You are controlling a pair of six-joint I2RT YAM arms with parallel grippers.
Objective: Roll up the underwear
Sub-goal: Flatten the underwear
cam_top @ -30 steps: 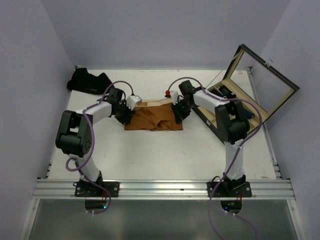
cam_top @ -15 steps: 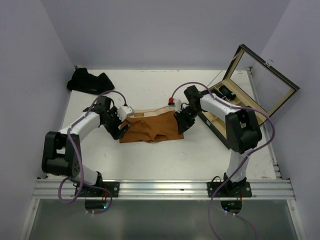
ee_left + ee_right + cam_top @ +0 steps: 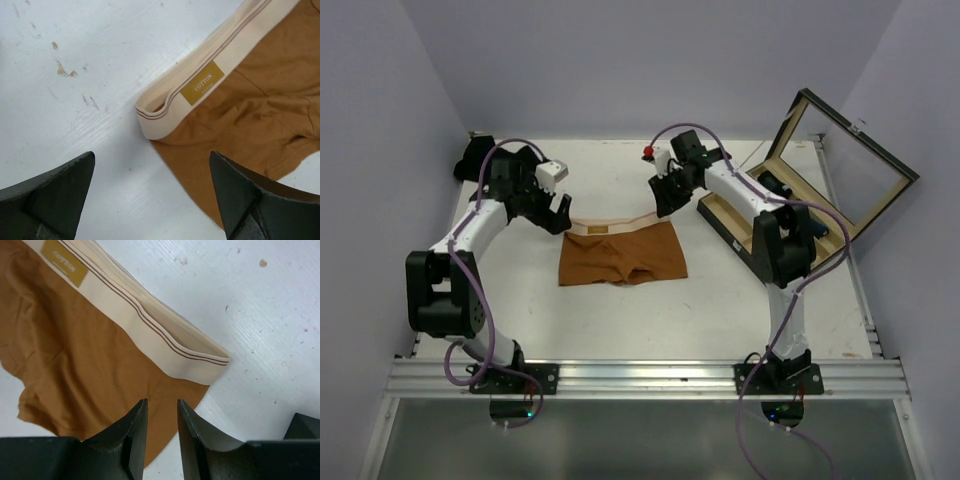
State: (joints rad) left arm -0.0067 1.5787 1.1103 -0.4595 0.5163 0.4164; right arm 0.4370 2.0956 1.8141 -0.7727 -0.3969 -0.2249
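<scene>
The rust-orange underwear (image 3: 623, 255) lies spread flat mid-table, its cream waistband (image 3: 620, 226) toward the far side. My left gripper (image 3: 558, 210) hovers off the waistband's left corner (image 3: 152, 122), wide open (image 3: 151, 157) and empty. My right gripper (image 3: 663, 198) hovers off the right corner (image 3: 210, 367); it is open with a narrow gap (image 3: 162, 402) and holds nothing. More dark underwear (image 3: 470, 165) is piled at the back left, partly hidden by the left arm.
A wooden compartment box (image 3: 732, 222) stands at the right with its glass lid (image 3: 850, 165) raised and dark items (image 3: 775, 184) inside. Purple walls close in the table on three sides. A metal rail (image 3: 640, 378) runs along the near edge.
Both grippers have let go of the orange underwear, opened, and drawn back toward the far side. The cloth now lies flatter and squarer on the table.
</scene>
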